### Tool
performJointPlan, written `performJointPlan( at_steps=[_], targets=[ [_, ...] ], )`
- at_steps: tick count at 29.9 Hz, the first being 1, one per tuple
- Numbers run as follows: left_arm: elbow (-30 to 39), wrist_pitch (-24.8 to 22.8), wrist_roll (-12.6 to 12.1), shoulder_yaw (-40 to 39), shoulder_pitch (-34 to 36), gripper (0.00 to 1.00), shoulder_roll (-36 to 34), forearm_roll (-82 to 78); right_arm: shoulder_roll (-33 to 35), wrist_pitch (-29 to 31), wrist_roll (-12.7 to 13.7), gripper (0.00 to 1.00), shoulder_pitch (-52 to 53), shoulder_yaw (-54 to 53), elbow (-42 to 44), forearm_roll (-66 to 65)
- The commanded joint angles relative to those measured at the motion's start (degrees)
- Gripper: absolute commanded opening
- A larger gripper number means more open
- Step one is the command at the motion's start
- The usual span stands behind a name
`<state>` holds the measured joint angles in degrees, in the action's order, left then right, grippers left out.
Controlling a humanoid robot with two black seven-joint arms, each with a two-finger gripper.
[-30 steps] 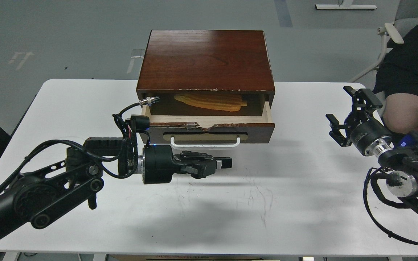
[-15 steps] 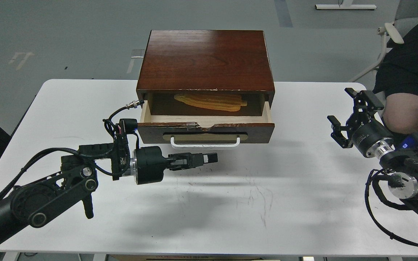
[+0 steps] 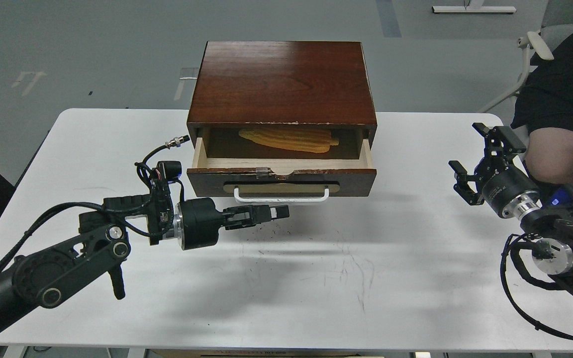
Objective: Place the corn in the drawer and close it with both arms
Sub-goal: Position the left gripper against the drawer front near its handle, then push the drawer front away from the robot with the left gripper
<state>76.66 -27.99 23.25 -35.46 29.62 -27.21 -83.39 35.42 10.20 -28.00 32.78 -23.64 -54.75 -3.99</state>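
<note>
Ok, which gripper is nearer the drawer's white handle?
The left gripper, fingers together just below the white bar handle; the right gripper hangs open far off.

The cabinet [image 3: 282, 82] is showing dark reddish wood with a glossy, grained top that is catching the light. The drawer [image 3: 281, 164] is showing pale bare wood inside (its dark front edge is looking chipped and rough), with a smooth white handle [image 3: 280, 198] on a tan plate. The corn [image 3: 289, 139] is looking ribbed and matt yellow. The white surface [image 3: 316, 268] is looking smooth but scuffed. Both arms are showing matt black casing, the right tool [image 3: 483, 161] sitting on a shiny metal ring [image 3: 518, 205].
</note>
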Motion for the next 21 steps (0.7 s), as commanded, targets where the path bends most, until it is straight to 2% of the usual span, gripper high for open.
performJointPlan(
  at_steps=[1, 21],
  targets=[
    [-0.55, -0.01, -0.04, -0.13, 0.09, 0.00, 0.14, 0.68, 0.00, 0.00, 0.00, 1.00, 0.00, -0.09, 0.00, 0.03],
    [-4.15, 0.22, -0.75, -0.48, 0.18, 0.00, 0.22, 5.34, 0.00, 0.00, 0.00, 1.00, -0.09, -0.09, -0.09, 0.03]
  ],
)
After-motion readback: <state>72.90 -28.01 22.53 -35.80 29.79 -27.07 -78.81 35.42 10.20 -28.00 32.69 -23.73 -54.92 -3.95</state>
